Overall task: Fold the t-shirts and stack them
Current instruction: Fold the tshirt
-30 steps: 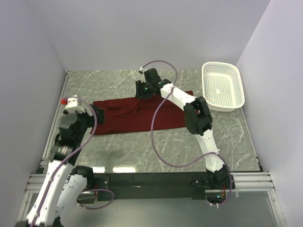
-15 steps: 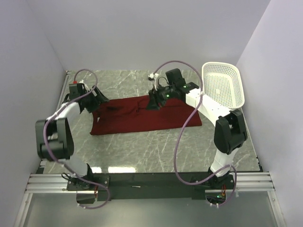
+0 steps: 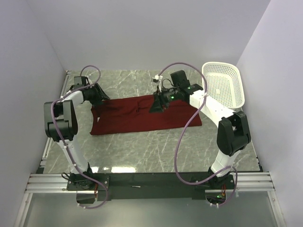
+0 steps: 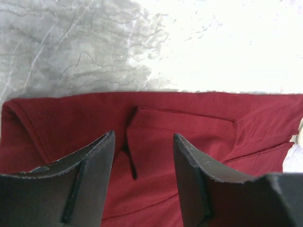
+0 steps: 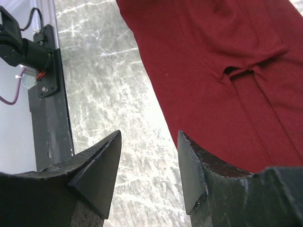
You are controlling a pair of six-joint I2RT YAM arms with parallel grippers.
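The maroon t-shirt (image 3: 142,116) lies on the marble table as a long folded band, with creases and a small tuck near its middle. It also shows in the left wrist view (image 4: 199,137) and the right wrist view (image 5: 213,61). My left gripper (image 3: 98,95) is open and empty, low over the shirt's far left corner, its jaws (image 4: 144,137) either side of a fold edge. My right gripper (image 3: 157,104) is open and empty over the shirt's far edge near the middle. In its wrist view the jaws (image 5: 149,137) frame bare marble beside the shirt's edge.
A white mesh basket (image 3: 222,87) stands at the back right, close to the right arm's elbow. Grey walls enclose the table on three sides. A black rail (image 5: 47,118) with cables runs along the table's near edge.
My left arm has come down over the shirt's far left corner. My right gripper has shifted right and nearer over the shirt. The shirt's right end has not moved.
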